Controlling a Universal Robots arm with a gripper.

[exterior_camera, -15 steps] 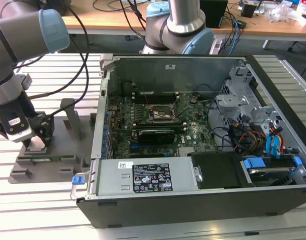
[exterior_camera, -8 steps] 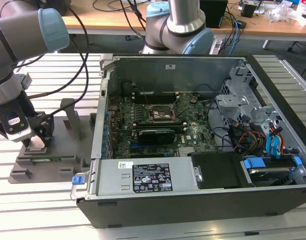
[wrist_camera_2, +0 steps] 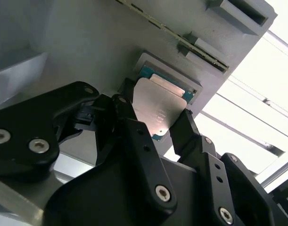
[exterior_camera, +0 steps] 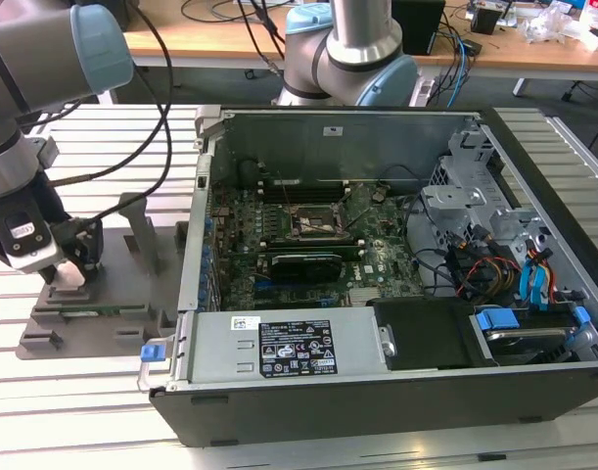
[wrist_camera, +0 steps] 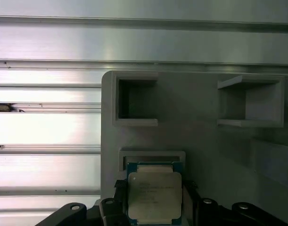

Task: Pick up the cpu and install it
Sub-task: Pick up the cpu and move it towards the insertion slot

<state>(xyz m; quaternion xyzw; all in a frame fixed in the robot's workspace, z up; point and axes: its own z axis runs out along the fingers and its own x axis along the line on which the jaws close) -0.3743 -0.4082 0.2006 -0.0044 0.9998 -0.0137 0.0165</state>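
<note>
Gripper (exterior_camera: 71,279) stands low over a grey holder plate (exterior_camera: 93,318) in the exterior view, at about nine o'clock from the open computer case (exterior_camera: 377,411) and well apart from it. Its black fingers (wrist_camera_2: 127,117) sit against two opposite edges of the cpu (wrist_camera_2: 160,106), so the chip is clamped between them in both wrist views. The cpu lies flat, silver lid up, in a shallow framed recess of the plate, with its green board edge showing along the recess wall (whether it has left the floor of that recess cannot be told).

In the first wrist view the gripper (wrist_camera: 154,188) frames the cpu (wrist_camera: 154,195), and the holder plate (wrist_camera: 205,141) carries two square open pockets (wrist_camera: 134,101) beyond the recess, well apart from the chip. The plate rests on a slatted aluminium table (exterior_camera: 83,411).

Inside the case the black socket frame (exterior_camera: 313,223) lies near the middle of the green mainboard, its metal rim visible. A long black graphics card (exterior_camera: 303,264) lies just beside it at six o'clock. Further toward six o'clock a grey power supply (exterior_camera: 289,348) with a dark label runs along the case's near wall. The grey arm (exterior_camera: 44,59) reaches down to the gripper from about eleven o'clock of the holder plate, trailing a black cable
</note>
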